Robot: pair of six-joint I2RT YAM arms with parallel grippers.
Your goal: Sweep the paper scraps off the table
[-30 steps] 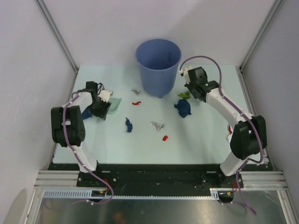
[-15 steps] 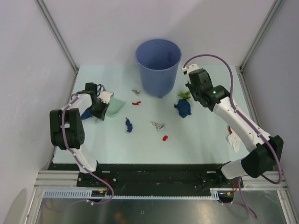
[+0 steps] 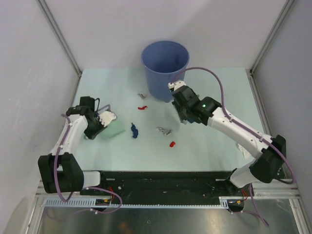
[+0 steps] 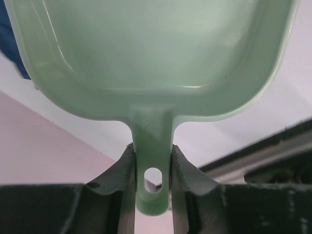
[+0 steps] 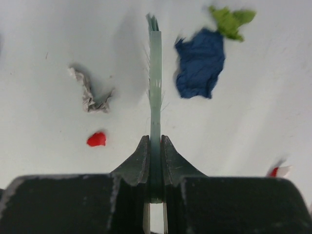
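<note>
Mint-green flat table (image 3: pixel 146 156), top view: small crumpled paper scraps (image 3: pixel 164 130) lay between my two tools. My left gripper (image 3: pixel 101 126) carried the mint-green plastic dustpan (image 3: pixel 114 130), with a dark blue scrap (image 3: pixel 134 130) just beside its mouth.

Left wrist view: my jaws were clamped on the dustpan's handle.

Right wrist view: my right gripper (image 5: pixel 155 146) was clamped on a thin pale-green brush (image 5: pixel 155 73), its long axis pointing away from me. A grey scrap (image 5: pixel 90 95) and a red scrap (image 5: pixel 96 139) lay near it on the picture's left, so I judged my right arm the nearer to them.

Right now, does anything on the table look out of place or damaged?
Nothing looks damaged or spilled. Only one white scrap stands out: it lies against a red scrap near the table's right edge, beside the right arm, far from the other scraps around the middle.
</note>
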